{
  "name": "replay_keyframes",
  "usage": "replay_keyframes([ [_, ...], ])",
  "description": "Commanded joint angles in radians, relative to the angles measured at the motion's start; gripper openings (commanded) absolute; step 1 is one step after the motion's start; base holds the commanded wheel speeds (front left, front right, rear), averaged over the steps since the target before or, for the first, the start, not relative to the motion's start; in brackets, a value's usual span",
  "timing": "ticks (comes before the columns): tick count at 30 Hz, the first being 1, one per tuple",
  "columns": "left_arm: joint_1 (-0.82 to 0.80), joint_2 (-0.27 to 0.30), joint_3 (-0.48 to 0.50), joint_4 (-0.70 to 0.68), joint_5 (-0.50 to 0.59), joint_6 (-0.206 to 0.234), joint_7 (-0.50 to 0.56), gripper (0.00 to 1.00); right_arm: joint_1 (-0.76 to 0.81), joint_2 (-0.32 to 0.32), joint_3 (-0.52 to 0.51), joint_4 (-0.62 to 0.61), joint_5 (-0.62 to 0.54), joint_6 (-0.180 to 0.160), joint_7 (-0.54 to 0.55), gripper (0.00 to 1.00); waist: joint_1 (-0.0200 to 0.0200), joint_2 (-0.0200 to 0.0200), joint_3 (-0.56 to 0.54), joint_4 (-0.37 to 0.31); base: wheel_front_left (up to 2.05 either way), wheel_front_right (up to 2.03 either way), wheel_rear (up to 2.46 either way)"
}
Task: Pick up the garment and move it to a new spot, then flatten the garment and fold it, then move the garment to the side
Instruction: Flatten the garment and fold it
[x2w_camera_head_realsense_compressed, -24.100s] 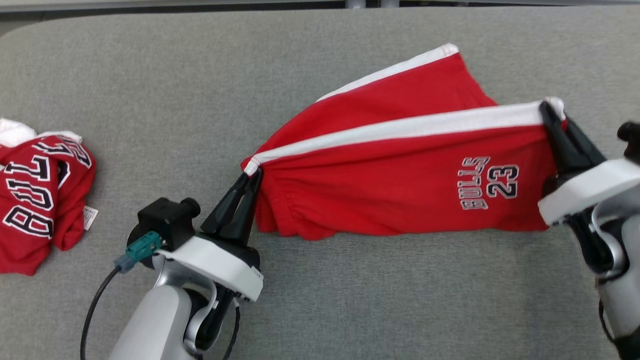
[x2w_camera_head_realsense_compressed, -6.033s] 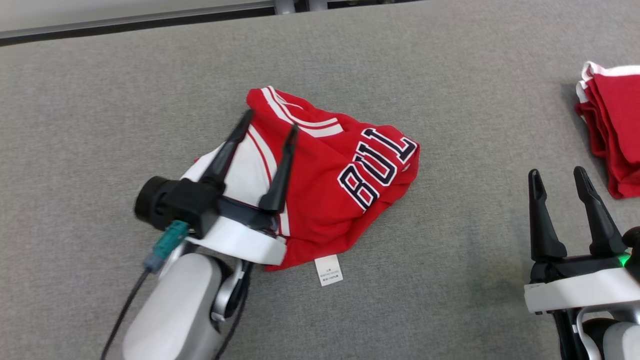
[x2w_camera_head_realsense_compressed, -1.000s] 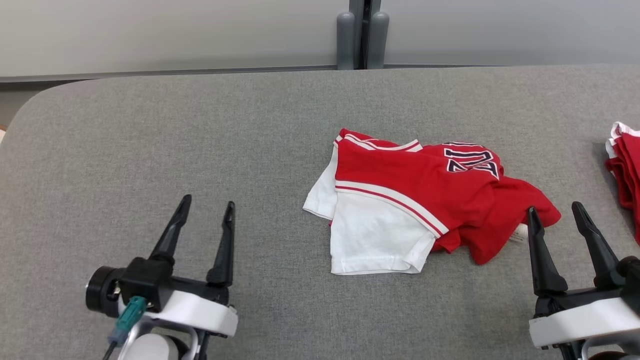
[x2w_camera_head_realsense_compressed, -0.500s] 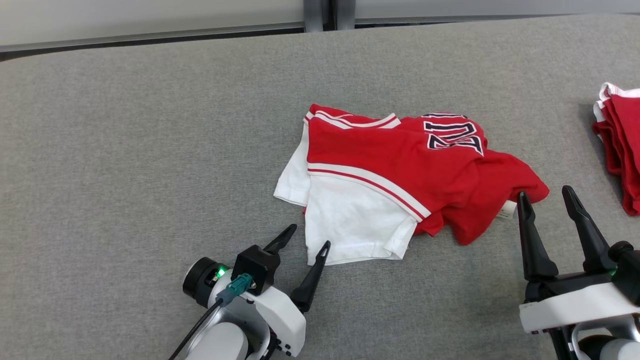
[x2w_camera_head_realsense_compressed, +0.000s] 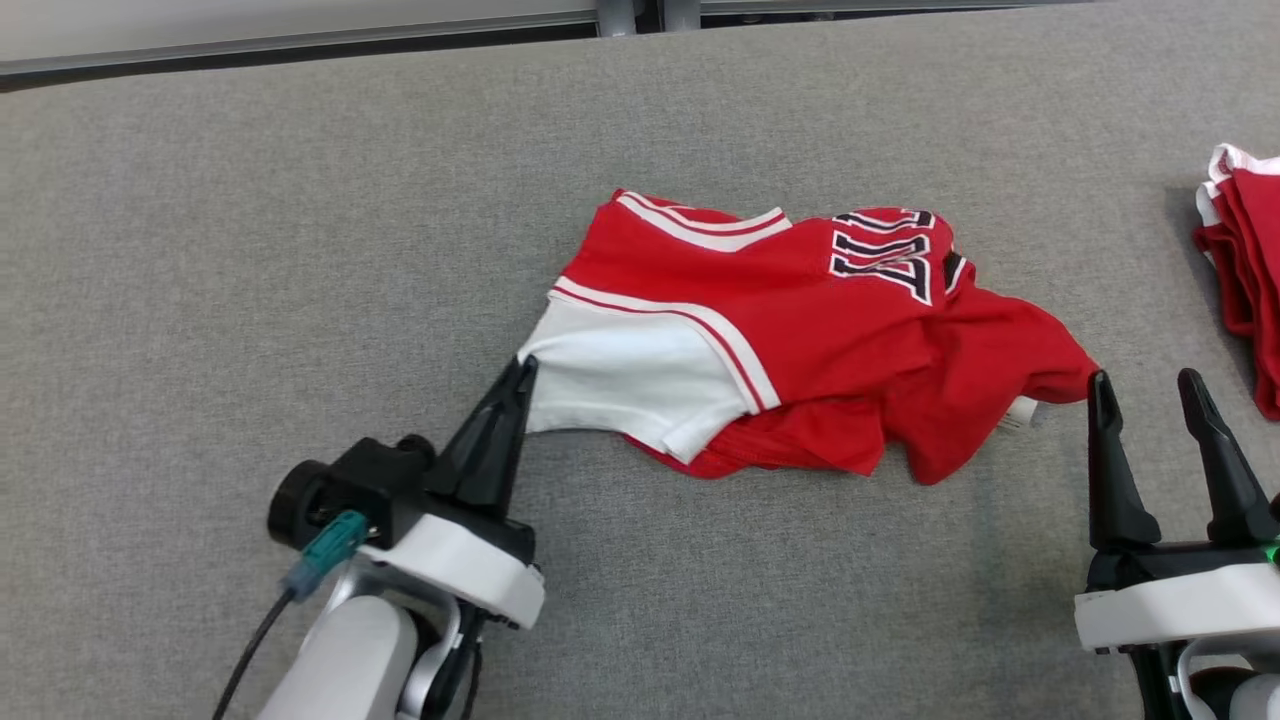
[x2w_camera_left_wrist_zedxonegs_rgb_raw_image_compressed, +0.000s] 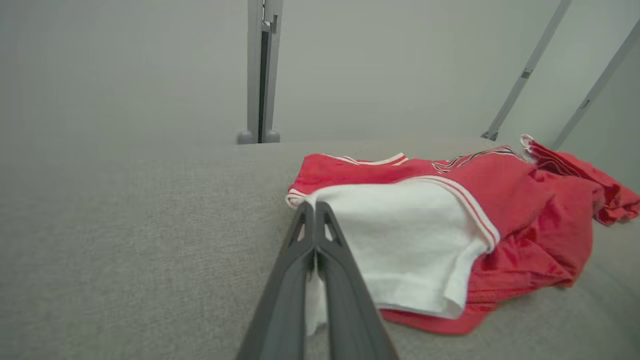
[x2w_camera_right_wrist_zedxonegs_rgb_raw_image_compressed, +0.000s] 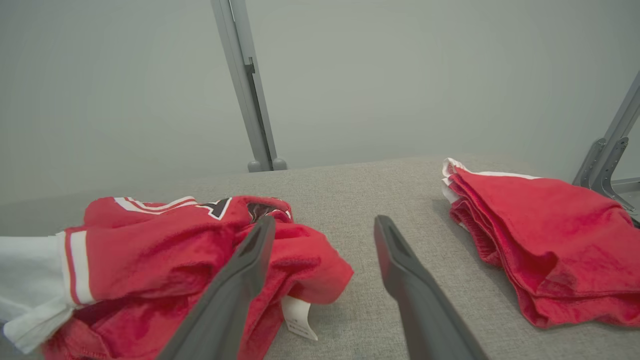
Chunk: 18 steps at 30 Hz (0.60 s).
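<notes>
Near the middle of the worktop (x2w_camera_head_realsense_compressed: 250, 250), in the head view, the garment (x2w_camera_head_realsense_compressed: 830, 320) lies crumpled: red, with a white sleeve (x2w_camera_head_realsense_compressed: 630, 385) reaching toward the near left corner. The left fingers (x2w_camera_head_realsense_compressed: 505, 420) are pinched together on the sleeve's tip, and the cloth there is drawn taut. The right fingers (x2w_camera_head_realsense_compressed: 1108, 450) stand spread wide with nothing between them, just beside the garment's right end and its label (x2w_camera_head_realsense_compressed: 1022, 412). A red pile (x2w_camera_head_realsense_compressed: 1240, 260) sits at the right edge, well apart from the garment.

Along the left wrist view, the left fingers (x2w_camera_left_wrist_zedxonegs_rgb_raw_image_compressed: 302, 240) meet with white cloth caught between them. The sleeve (x2w_camera_left_wrist_zedxonegs_rgb_raw_image_compressed: 400, 235) spreads beyond them over red folds.

From the right wrist view, the right fingers (x2w_camera_right_wrist_zedxonegs_rgb_raw_image_compressed: 247, 260) are parted and empty. One crosses in front of the garment (x2w_camera_right_wrist_zedxonegs_rgb_raw_image_compressed: 150, 250). The label (x2w_camera_right_wrist_zedxonegs_rgb_raw_image_compressed: 297, 320) lies just beside it, and the pile (x2w_camera_right_wrist_zedxonegs_rgb_raw_image_compressed: 540, 225) lies on the far side of the other.
</notes>
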Motion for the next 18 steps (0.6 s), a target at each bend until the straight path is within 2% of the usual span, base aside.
replay_keyframes([
  [1, 0.028, 0.032, 0.024, -0.058, -0.001, 0.022, 0.001, 0.0, 0.001, -0.001, -0.012, 0.003, 0.004, 0.0, -0.008, 1.0, 0.0, 0.0, -0.001, 0.014, 0.0, 0.0, 0.0],
  [5, 0.092, 0.09, 0.081, -0.202, -0.013, 0.072, 0.043, 0.0, 0.002, 0.001, -0.031, 0.008, 0.006, 0.0, -0.008, 1.0, 0.0, 0.0, -0.003, 0.029, 0.0, 0.0, 0.0],
  [10, 0.187, 0.142, 0.15, -0.342, -0.011, 0.155, 0.105, 0.0, 0.002, 0.004, -0.064, 0.014, 0.005, 0.0, -0.002, 1.0, 0.0, 0.0, -0.003, 0.047, 0.0, 0.0, 0.0],
  [14, 0.254, 0.165, 0.2, -0.361, -0.032, 0.207, 0.143, 0.0, -0.001, 0.006, -0.086, 0.021, 0.004, 0.0, 0.003, 1.0, 0.0, 0.0, -0.003, 0.052, 0.0, 0.0, 0.0],
  [16, 0.271, 0.161, 0.217, -0.335, -0.048, 0.218, 0.148, 0.0, -0.004, 0.007, -0.091, 0.025, 0.008, 0.0, 0.007, 1.0, 0.0, 0.0, -0.004, 0.054, 0.0, 0.0, 0.0],
  [18, 0.274, 0.157, 0.223, -0.295, -0.068, 0.207, 0.146, 0.0, -0.008, 0.008, -0.095, 0.028, 0.012, 0.0, 0.009, 1.0, 0.0, 0.0, -0.005, 0.054, 0.0, 0.0, 0.0],
])
